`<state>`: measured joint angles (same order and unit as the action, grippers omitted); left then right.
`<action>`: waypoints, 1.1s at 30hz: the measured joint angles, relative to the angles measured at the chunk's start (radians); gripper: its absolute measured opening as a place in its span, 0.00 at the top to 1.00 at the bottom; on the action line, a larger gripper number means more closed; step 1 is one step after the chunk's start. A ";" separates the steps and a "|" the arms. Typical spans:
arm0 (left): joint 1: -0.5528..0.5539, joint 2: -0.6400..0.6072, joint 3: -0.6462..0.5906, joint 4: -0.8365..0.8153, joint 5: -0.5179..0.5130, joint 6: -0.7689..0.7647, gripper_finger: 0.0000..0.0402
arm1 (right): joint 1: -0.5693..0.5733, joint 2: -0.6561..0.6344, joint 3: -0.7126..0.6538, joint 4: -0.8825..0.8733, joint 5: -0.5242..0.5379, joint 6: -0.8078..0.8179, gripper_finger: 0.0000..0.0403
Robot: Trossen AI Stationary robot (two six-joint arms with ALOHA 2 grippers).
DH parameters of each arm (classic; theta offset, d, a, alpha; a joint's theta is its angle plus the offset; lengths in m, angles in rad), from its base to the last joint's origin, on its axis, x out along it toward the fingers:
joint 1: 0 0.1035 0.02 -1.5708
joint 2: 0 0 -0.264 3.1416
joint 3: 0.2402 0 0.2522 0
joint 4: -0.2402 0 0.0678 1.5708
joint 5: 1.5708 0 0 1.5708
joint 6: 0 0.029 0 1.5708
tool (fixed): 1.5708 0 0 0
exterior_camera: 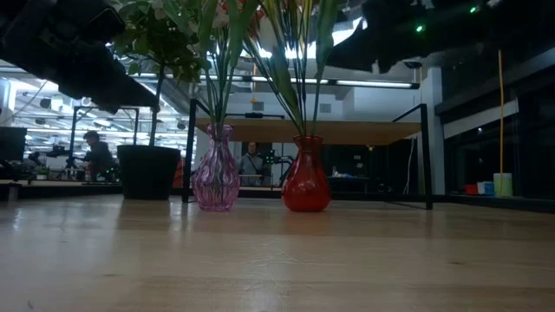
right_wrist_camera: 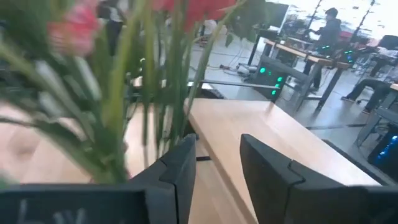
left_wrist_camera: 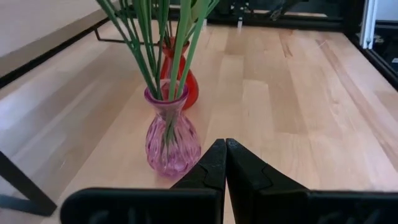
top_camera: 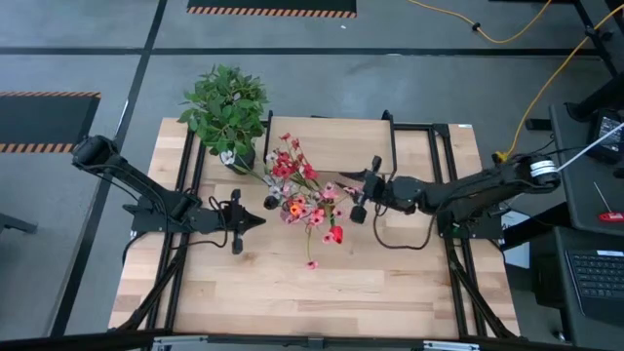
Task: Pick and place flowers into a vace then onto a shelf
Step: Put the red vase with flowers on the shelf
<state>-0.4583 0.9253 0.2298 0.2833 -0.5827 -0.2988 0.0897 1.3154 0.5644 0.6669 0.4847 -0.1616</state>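
Pink glass vase (left_wrist_camera: 172, 140) and red vase (exterior_camera: 305, 179) stand side by side on the tabletop (top_camera: 322, 292), each holding flowers (top_camera: 304, 195), just before the shelf (exterior_camera: 347, 131). Left gripper (left_wrist_camera: 225, 163) is closed and empty beside the pink vase; right gripper (right_wrist_camera: 217, 174) hangs parted and empty near the stems.

This is a robotics lab or workshop. A wooden table (top_camera: 292, 283) on a black metal frame stands on a grey floor marked with striped hazard tape (top_camera: 271, 11), a yellow cable (top_camera: 507, 37) trailing across it. Beyond the table are long ceiling lights (exterior_camera: 364, 83), benches with equipment, and people (exterior_camera: 95, 154) working at desks.
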 joint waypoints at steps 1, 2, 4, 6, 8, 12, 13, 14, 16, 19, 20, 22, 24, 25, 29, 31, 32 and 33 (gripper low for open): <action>0.000 0.000 0.000 0.006 0.000 0.009 0.99 | 0.009 -0.023 0.000 -0.033 0.000 0.002 0.68; 0.000 0.000 0.000 0.015 0.000 0.022 0.99 | 0.018 -0.045 0.000 -0.062 0.004 0.007 0.68; 0.000 0.000 0.000 0.031 0.000 0.049 0.99 | 0.044 -0.091 0.000 -0.140 0.029 0.031 0.70; 0.000 0.000 0.000 0.050 0.000 0.067 0.99 | 0.070 -0.134 0.000 -0.224 0.042 0.059 0.73; 0.000 0.000 0.000 0.063 0.000 0.068 0.99 | 0.096 -0.175 0.000 -0.308 0.046 0.088 0.77; 0.000 0.000 0.000 0.065 0.000 0.069 0.99 | 0.142 -0.252 0.000 -0.414 0.047 0.140 0.89; 0.000 0.000 0.000 0.065 0.000 0.069 0.99 | 0.153 -0.266 0.000 -0.432 0.047 0.150 0.92; 0.000 0.000 0.000 0.065 0.000 0.069 0.99 | 0.162 -0.280 0.000 -0.456 0.047 0.157 0.95; 0.000 0.000 0.000 0.065 0.000 0.074 0.99 | 0.176 -0.296 0.000 -0.487 0.049 0.161 0.98; 0.000 0.000 0.000 0.065 -0.008 0.115 0.99 | 0.191 -0.297 0.000 -0.521 0.048 0.159 0.96; 0.001 0.000 0.000 0.065 -0.017 0.125 0.99 | 0.194 -0.293 -0.004 -0.517 0.049 0.160 0.94; 0.002 0.000 0.000 0.071 -0.036 0.129 0.99 | 0.198 -0.285 -0.042 -0.466 0.048 0.163 0.92; 0.002 0.000 0.000 0.098 -0.044 0.130 0.99 | 0.198 -0.275 -0.105 -0.386 0.036 0.161 0.91; 0.002 0.000 0.000 0.111 -0.044 0.130 0.99 | 0.198 -0.276 -0.142 -0.336 0.029 0.162 0.91; 0.002 0.000 0.001 0.146 -0.044 0.130 0.99 | 0.198 -0.277 -0.271 -0.095 -0.043 0.158 0.91; 0.002 0.000 0.001 0.149 -0.045 0.130 0.99 | 0.198 -0.278 -0.312 -0.021 -0.070 0.158 0.91; 0.002 0.000 0.001 0.150 -0.045 0.130 0.99 | 0.198 -0.278 -0.326 -0.012 -0.085 0.159 0.90; 0.002 0.000 0.001 0.154 -0.045 0.130 0.99 | 0.198 -0.278 -0.337 -0.014 -0.096 0.162 0.89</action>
<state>-0.4564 0.9249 0.2306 0.4368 -0.6278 -0.1692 0.2874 1.0378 0.2271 0.6528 0.3883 0.0003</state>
